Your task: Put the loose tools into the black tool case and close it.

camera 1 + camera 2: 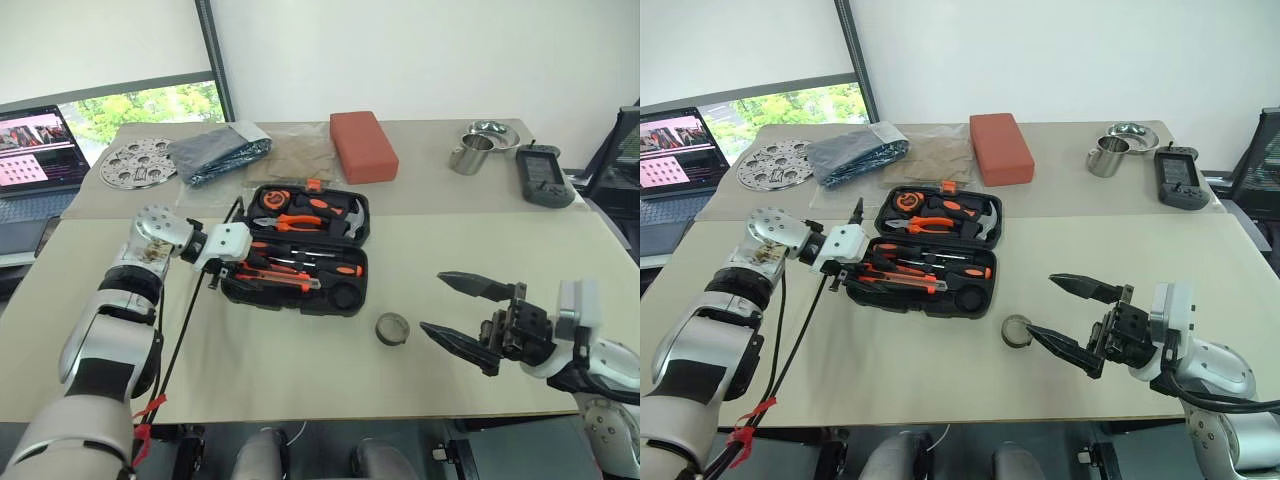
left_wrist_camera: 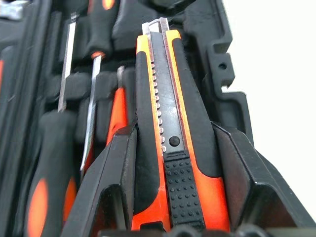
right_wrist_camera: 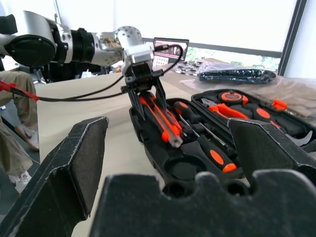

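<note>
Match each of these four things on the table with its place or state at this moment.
Things:
1. utility knife
2. grey roll
3. black tool case
4. right tool

States:
A. lying open
B. on the bare table near the case's front corner
C. gripped by the left tool over the case
D. open, holding nothing

Pairs: 1-C, 2-B, 3-A, 4-D

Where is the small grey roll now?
In the left eye view, the grey roll lies on the table, just right of the tool case's front corner.
</note>
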`<state>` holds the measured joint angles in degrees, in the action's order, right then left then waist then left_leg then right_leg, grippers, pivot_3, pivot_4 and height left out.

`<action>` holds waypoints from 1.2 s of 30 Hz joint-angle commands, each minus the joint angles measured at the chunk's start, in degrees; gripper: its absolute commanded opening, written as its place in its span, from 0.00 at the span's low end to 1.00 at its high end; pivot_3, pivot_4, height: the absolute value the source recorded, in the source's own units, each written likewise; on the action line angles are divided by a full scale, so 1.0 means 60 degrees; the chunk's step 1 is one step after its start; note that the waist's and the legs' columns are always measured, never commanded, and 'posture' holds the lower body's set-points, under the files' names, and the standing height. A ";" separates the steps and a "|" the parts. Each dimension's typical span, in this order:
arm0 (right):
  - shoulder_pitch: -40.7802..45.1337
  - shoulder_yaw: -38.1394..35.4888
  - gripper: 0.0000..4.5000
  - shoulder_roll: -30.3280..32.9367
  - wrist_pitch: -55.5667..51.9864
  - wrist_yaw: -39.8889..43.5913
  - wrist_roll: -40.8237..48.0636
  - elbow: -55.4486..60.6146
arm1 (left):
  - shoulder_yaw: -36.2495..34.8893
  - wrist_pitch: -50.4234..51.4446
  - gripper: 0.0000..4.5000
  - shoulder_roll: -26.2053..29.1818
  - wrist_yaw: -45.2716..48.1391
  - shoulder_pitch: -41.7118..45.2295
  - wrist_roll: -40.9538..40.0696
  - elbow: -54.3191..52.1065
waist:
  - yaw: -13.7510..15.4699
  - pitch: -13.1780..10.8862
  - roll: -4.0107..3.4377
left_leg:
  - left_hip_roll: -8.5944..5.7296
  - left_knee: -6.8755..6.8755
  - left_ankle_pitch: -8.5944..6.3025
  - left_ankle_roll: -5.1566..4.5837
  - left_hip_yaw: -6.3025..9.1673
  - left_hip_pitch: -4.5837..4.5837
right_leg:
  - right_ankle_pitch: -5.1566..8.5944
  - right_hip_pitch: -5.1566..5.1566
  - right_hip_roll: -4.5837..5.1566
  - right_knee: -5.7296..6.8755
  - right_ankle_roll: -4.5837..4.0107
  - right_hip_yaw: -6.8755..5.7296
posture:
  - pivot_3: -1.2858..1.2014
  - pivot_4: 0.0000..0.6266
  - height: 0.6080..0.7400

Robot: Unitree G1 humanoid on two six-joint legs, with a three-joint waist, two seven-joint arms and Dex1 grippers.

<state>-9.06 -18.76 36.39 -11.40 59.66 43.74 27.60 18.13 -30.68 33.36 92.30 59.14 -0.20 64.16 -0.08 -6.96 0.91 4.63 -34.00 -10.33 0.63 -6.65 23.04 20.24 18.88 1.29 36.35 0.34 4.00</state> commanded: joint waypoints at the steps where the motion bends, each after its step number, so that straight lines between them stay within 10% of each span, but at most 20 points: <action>1: -0.0073 -0.0307 1.00 0.0016 0.0220 -0.0105 0.0057 0.0418 | 0.0281 -0.0227 0.40 -0.0078 0.0034 0.0440 0.0124 0.0216 | 0.0003 0.0000 0.0000 | 0.0001 0.0000 0.0000 0.0000 0.0000 0.0001 | 0.0000 0.0000 -0.0004 -0.0001 0.0000 -0.0002 | 0.52 0.24 1.00; 21: 0.0320 -0.0166 1.00 0.0216 -0.0023 -0.0485 0.0114 0.0568 | 0.0696 -0.0532 0.40 -0.0200 0.0034 0.0636 0.1014 0.0682 | -0.0075 0.0011 -0.0018 | 0.0000 -0.0027 0.0000 -0.0001 0.0007 -0.0017 | 0.0002 0.0001 -0.0009 0.0063 0.0001 0.0004 | 0.52 0.24 1.00; 29: 0.0303 -0.0127 1.00 0.0229 -0.0033 -0.0532 0.0088 0.0569 | 0.0109 -0.0714 0.99 -0.0343 -0.0275 0.0750 0.1042 0.0692 | -0.0094 0.0014 -0.0023 | -0.0001 -0.0039 0.0000 -0.0002 0.0010 -0.0014 | 0.0002 0.0000 -0.0007 0.0068 0.0001 0.0006 | 0.52 0.24 1.00; 36: 0.0545 -0.0032 1.00 0.0274 -0.0061 -0.0497 0.0057 0.0376 | -0.0450 0.0113 0.99 -0.0229 0.0034 0.1300 -0.0230 0.0067 | -0.0094 0.0013 -0.0022 | 0.0000 -0.0047 0.0002 0.0000 0.0007 -0.0009 | 0.0002 0.0002 -0.0009 0.0073 0.0001 0.0002 | 0.52 0.24 1.00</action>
<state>-6.73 -18.66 37.42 -11.73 56.65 43.79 29.15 16.98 -32.05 31.20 92.25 64.28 2.38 67.66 -0.65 -6.88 0.78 4.63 -34.30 -10.32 0.63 -6.61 23.01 20.25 18.89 1.23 36.80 0.35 4.01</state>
